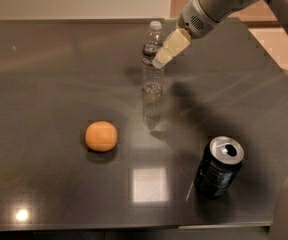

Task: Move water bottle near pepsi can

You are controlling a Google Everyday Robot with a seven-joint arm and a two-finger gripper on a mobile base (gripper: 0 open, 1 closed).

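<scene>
The water bottle (153,59), clear with a white cap and a dark label band, stands upright at the back middle of the dark table (44,84). The pepsi can (218,168), dark navy with a silver top, stands upright at the front right. My gripper (160,60) comes in from the upper right on the grey arm, its cream fingers (170,48) pointing down-left. Its tip overlaps the bottle's right side at label height. The bottle and the can stand far apart.
An orange fruit (101,136) lies at the front left of the table. The table's right edge (279,69) borders a light floor. Bright light reflections show on the table's front part (149,184).
</scene>
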